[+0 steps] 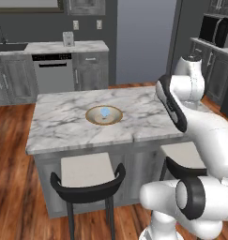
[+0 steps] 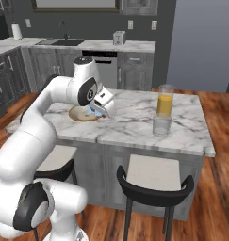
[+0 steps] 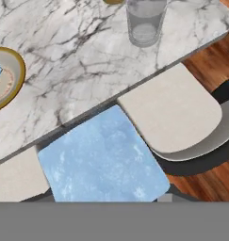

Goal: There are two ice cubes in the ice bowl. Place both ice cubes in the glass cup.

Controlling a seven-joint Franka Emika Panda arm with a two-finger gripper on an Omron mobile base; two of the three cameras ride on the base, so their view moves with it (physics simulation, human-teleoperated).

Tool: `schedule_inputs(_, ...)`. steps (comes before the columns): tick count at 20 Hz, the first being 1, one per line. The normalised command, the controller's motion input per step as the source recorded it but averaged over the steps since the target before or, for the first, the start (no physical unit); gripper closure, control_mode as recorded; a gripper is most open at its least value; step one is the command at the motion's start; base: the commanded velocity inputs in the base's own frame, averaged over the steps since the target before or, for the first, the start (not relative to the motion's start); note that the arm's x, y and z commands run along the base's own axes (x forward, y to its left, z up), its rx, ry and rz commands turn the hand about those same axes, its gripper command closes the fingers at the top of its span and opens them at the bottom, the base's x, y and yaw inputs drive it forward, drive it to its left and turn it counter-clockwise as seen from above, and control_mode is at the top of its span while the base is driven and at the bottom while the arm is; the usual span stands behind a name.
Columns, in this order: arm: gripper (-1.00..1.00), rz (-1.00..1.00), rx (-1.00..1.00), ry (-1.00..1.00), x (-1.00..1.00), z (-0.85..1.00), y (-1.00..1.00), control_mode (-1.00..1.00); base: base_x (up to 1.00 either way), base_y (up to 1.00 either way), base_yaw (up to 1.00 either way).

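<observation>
In the hand view a pale-blue ice cube (image 3: pixel 104 162) looms large and close at the bottom, held in my gripper. In the right base view my gripper (image 2: pixel 94 112) is shut on this ice cube (image 2: pixel 91 111), raised well above the counter, away from the ice bowl (image 2: pixel 79 115). The second ice cube (image 1: pixel 105 111) lies inside the tan, golden-rimmed ice bowl (image 1: pixel 94 117). The clear glass cup (image 2: pixel 161 126) stands near the island's front edge, well to the right of my gripper. It also appears as the glass cup (image 3: pixel 144 21) at the top of the hand view, with the bowl (image 3: pixel 12 75) at the left.
A taller glass of orange liquid (image 2: pixel 165 101) stands right behind the glass cup. Two stools (image 2: pixel 156 181) (image 1: pixel 87 176) with dark curved backs are tucked under the marble island (image 2: pixel 134 127). My own arm (image 1: pixel 176 103) leans over the island's right side.
</observation>
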Motion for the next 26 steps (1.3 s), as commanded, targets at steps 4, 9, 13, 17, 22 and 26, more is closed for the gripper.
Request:
schedule_inputs(4,1.0,0.07,0.08,0.0,-0.18,0.65,-0.82,-1.0,0.0,0.0,0.0)
schedule_inputs(9,1.0,0.08,0.08,0.0,-0.01,0.1,-0.78,-1.0,0.0,0.0,0.0)
schedule_inputs(13,1.0,0.05,0.05,0.02,0.0,0.0,-0.45,-1.0,0.0,0.0,0.0)
schedule_inputs(17,1.0,0.0,0.0,0.0,0.16,0.0,0.0,-1.0,0.0,0.0,0.0)
schedule_inputs(22,1.0,0.0,-0.18,-0.02,0.4,-0.08,0.0,-1.0,0.0,0.0,0.0)
schedule_inputs(26,1.0,0.0,-0.24,-0.02,0.37,-0.15,0.0,-1.0,0.0,0.0,0.0)
